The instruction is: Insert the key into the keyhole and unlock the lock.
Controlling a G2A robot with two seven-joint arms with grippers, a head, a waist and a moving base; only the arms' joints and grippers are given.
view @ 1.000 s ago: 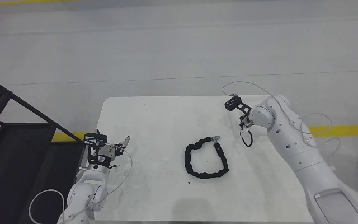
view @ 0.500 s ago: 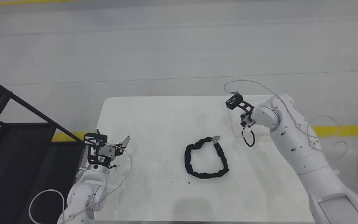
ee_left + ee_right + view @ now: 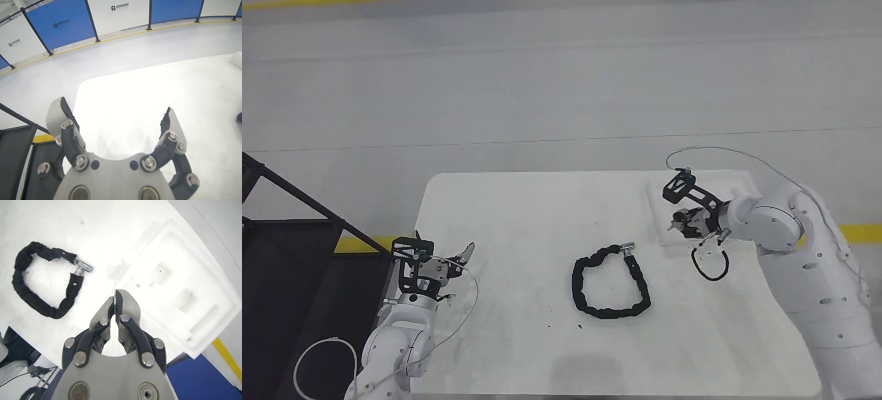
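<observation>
While pinched tight on thin key (image 3: 114,298) at right jaws, held above bench (image 3: 512,230) beside foam tray (image 3: 140,262) corner. At left jaws: spread wide, over bench's left edge. Mid-bench: chain lock (image 3: 610,287) lying as closed loop, metal cylinder (image 3: 84,266) toward key, well apart.

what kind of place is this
Probably a fenced robot test area in an industrial hall: a white table on a smooth grey floor, a yellow line, and blue and white panels on black posts behind it.
</observation>
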